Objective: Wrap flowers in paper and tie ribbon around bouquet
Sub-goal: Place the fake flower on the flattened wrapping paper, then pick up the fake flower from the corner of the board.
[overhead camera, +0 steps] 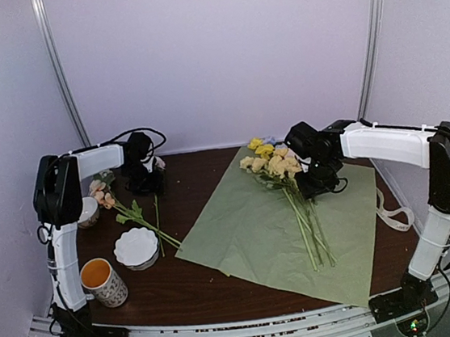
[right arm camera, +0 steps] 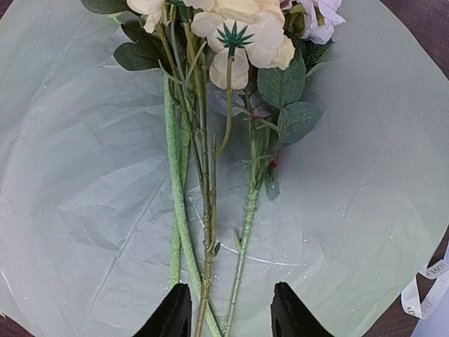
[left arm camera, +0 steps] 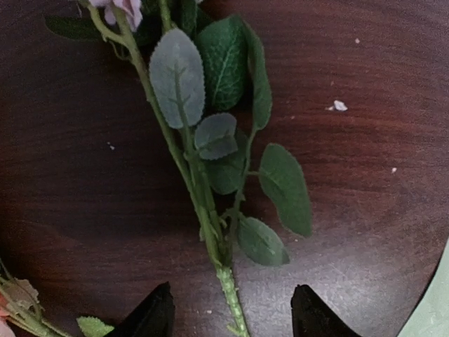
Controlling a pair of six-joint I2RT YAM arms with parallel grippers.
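Observation:
The paper lies flat on the table with its sage-green side up. On it rest several flowers, cream and yellow heads at the far end, stems pointing to the near edge. My right gripper hovers over those stems, open; they run between the fingers without being clamped. At the left, more flowers with pink heads lie on the wood. My left gripper is above them, open, one leafy stem lying between its fingers. The ribbon sits right of the paper.
A white scalloped bowl and a patterned cup stand at the front left. Another small cup is by the left arm. Pale lavender walls enclose the table on three sides. The ribbon's end shows beside the paper's edge.

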